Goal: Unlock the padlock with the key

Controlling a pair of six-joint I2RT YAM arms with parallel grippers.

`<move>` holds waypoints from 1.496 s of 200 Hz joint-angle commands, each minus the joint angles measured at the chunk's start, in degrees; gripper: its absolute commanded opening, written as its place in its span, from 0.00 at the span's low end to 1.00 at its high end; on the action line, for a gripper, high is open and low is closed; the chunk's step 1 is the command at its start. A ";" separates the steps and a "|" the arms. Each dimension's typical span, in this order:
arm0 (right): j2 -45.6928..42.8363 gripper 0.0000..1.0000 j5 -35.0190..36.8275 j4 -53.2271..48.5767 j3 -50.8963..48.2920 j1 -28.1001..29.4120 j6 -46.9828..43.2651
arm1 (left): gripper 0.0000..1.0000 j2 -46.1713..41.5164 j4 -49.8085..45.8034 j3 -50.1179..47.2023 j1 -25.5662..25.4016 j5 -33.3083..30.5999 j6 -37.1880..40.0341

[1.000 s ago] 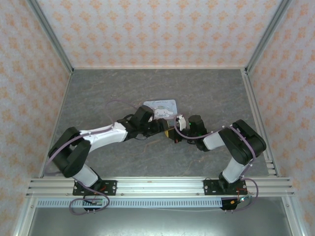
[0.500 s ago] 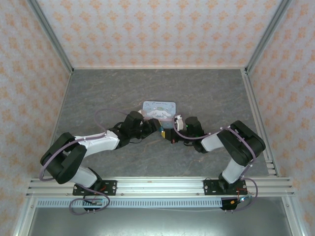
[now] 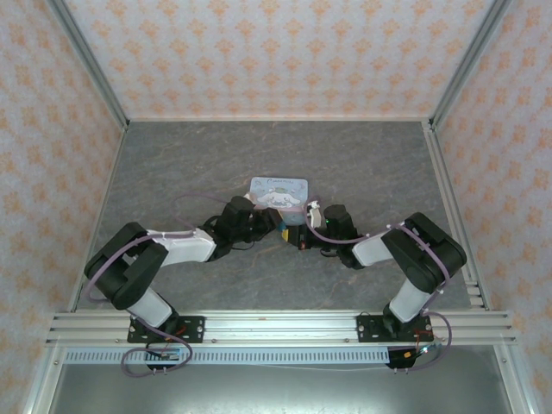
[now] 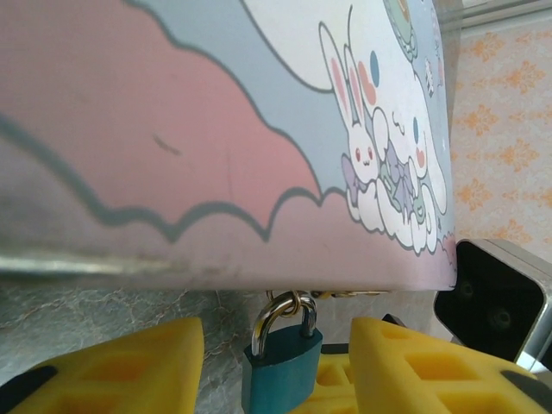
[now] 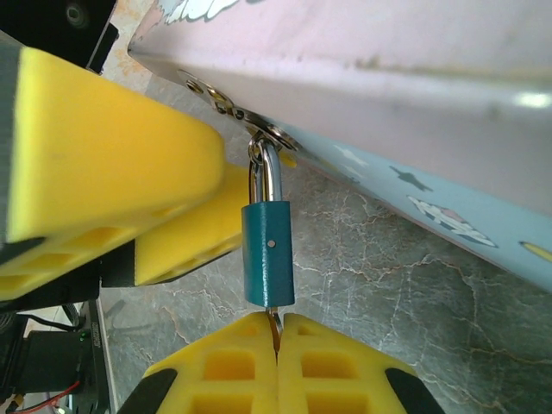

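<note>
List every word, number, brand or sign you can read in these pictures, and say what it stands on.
None can be read.
Tin box: cartoon animals and clouds, with a line of lettering across the top of the lid that is too small to read in the top view.
Padlock: no brand or number visible.

since a second ago your tin box (image 3: pixel 278 185) has slid left, your left gripper (image 3: pixel 276 226) has drawn back left with it while that arm's elbow (image 3: pixel 123 259) swung out and partly back, and your right gripper (image 3: pixel 301 235) has edged left.
</note>
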 commanded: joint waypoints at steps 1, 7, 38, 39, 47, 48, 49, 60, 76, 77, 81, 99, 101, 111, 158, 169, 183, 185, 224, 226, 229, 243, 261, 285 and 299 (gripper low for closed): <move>-1.97 0.00 -0.85 3.64 1.40 0.28 1.08 | 0.44 1.40 3.92 -0.09 -0.81 -0.60 -0.59; -1.99 0.00 -0.84 3.64 1.45 0.29 1.38 | 0.43 1.76 4.31 -0.04 -0.97 -0.54 -0.76; -2.01 0.00 -1.17 4.38 1.75 0.30 2.92 | 0.39 3.10 5.37 0.44 -1.60 -0.12 -1.32; -2.01 0.00 -1.14 4.45 1.75 0.34 2.92 | 0.38 3.12 5.37 0.44 -1.56 -0.07 -1.32; -2.01 0.00 -1.10 4.67 1.84 0.28 3.41 | 0.37 3.31 5.54 0.59 -1.77 -0.12 -1.42; -2.01 0.00 -1.10 4.69 1.84 0.28 3.43 | 0.36 3.36 5.55 0.61 -1.78 -0.12 -1.46; -2.01 0.00 -1.06 4.69 1.88 0.28 3.48 | 0.36 3.34 5.55 0.61 -1.78 -0.12 -1.48; -2.03 0.00 -1.36 4.78 2.00 0.28 3.92 | 0.33 3.43 5.55 0.70 -1.96 -0.12 -1.34; -2.11 0.00 -1.58 4.96 2.01 0.28 4.49 | 0.28 3.50 5.57 0.70 -2.04 -0.33 -1.25; -2.15 0.00 -1.58 5.00 2.01 0.32 4.54 | 0.28 3.50 5.60 0.70 -2.05 -0.36 -1.24; -2.19 0.00 -1.71 5.17 1.93 0.30 4.75 | 0.27 3.50 5.56 0.70 -2.05 -0.44 -1.23; -2.55 0.02 -1.63 5.53 1.67 0.28 5.29 | 0.20 3.16 5.11 0.83 -2.10 -0.56 -0.97; -2.67 0.03 -1.52 5.50 1.60 0.30 5.32 | 0.19 3.04 5.05 0.87 -2.13 -0.63 -0.92; -3.17 0.06 -0.76 4.74 1.36 0.30 5.14 | 0.15 2.76 4.55 0.96 -2.21 -0.79 -0.71; -6.84 0.28 2.76 -2.70 0.78 0.31 1.21 | 0.02 0.79 2.07 1.40 -2.27 -1.61 -0.46; -7.68 0.32 3.61 -5.08 0.63 0.28 -0.02 | 0.00 0.56 1.59 1.52 -2.31 -1.78 -0.44; -9.48 0.36 5.10 -8.82 0.46 0.24 -1.78 | 0.00 0.35 0.92 1.86 -2.31 -1.95 -0.53; -9.72 0.36 5.28 -9.18 0.35 0.25 -1.95 | 0.00 0.34 0.90 1.89 -2.29 -1.92 -0.64; -18.98 0.45 12.47 -21.49 -0.35 0.15 -8.94 | 0.00 0.60 0.22 2.52 -2.30 -1.43 -2.58; -19.79 0.45 12.97 -22.28 -0.42 0.16 -9.40 | 0.00 0.60 0.12 2.54 -2.31 -1.39 -2.87; -20.96 0.45 13.63 -23.25 -0.55 0.13 -10.19 | 0.00 0.53 -0.05 2.62 -2.31 -1.32 -3.13; -27.05 0.47 16.77 -26.59 -1.80 0.11 -13.16 | 0.00 0.11 -1.54 2.84 -2.31 -1.27 -4.56; -36.14 0.49 20.90 -29.49 -4.02 0.21 -16.99 | 0.00 -0.90 -4.51 3.74 -2.39 -1.30 -6.00; -46.08 0.49 23.27 -34.09 -5.00 0.64 -24.04 | 0.00 -2.37 -9.73 5.54 -2.48 -1.42 -6.89; -49.67 0.50 23.67 -37.37 -4.31 0.80 -28.25 | 0.00 -3.15 -12.12 6.21 -2.49 -1.76 -7.88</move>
